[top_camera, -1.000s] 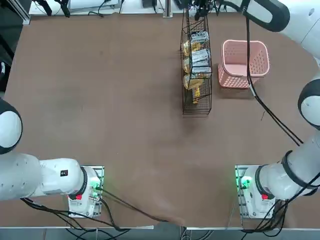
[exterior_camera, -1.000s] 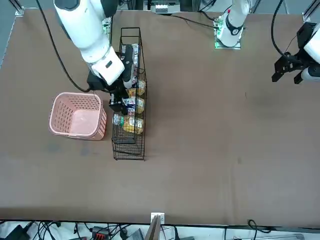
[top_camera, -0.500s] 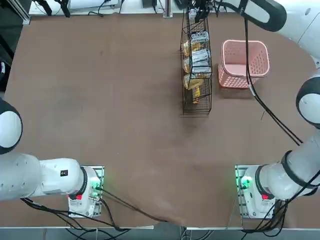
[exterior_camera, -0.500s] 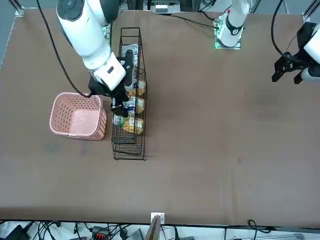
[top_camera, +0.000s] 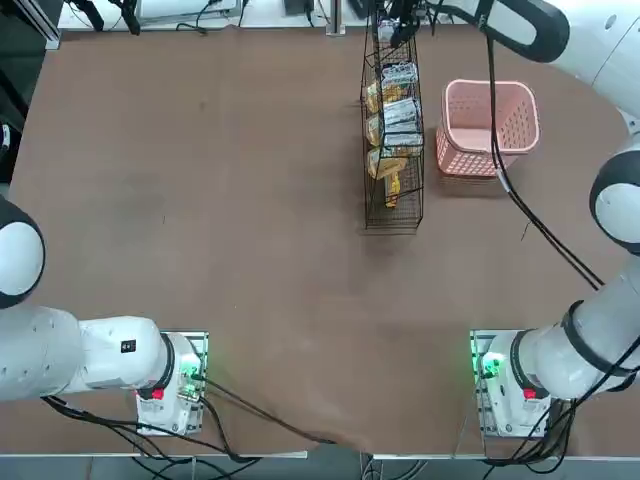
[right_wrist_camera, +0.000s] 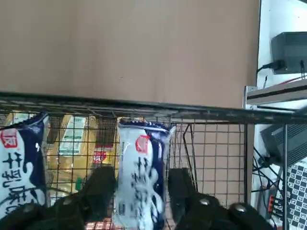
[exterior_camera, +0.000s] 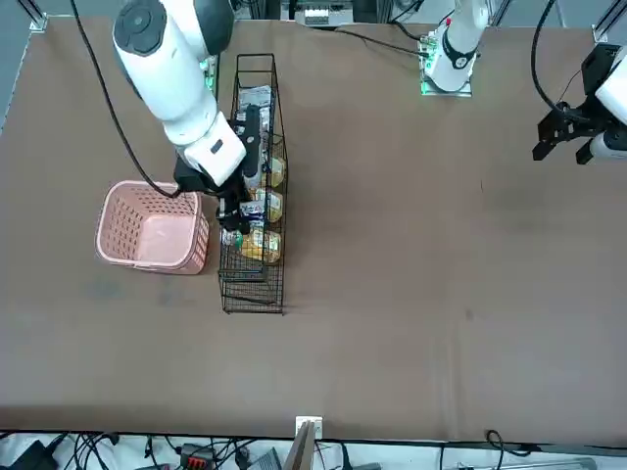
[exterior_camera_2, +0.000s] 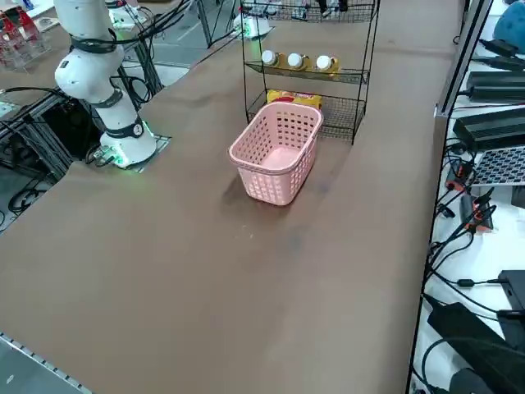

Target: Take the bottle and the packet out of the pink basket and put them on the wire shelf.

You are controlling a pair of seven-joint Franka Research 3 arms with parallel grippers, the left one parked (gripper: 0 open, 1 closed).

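End effector (right_wrist_camera: 139,191) sits at the top tier of the shelf (exterior_camera: 257,284), its fingers (right_wrist_camera: 98,189) parted to either side of the packet (right_wrist_camera: 141,167), which lies flat on that tier; from the wrist view they look just clear of it rather than clamped, so the step in hand seems to be the release.

Going left to right in the front view: the basket (exterior_camera: 149,227) stands on the counter (exterior_camera: 441,294) just beside the shelf and looks empty, also from the right side view. Next comes the shelf, with bottles (exterior_camera_2: 295,61) lying on a lower tier; which of them is the task's own I cannot tell.

To finish well, the fingers should spread fully before any lift, so neither pad drags the packet along. I would pull back straight along the approach line, clear of the top wire rail, since a sideways sweep could shift the packet or nudge its neighbour (right_wrist_camera: 21,158) on the same tier.
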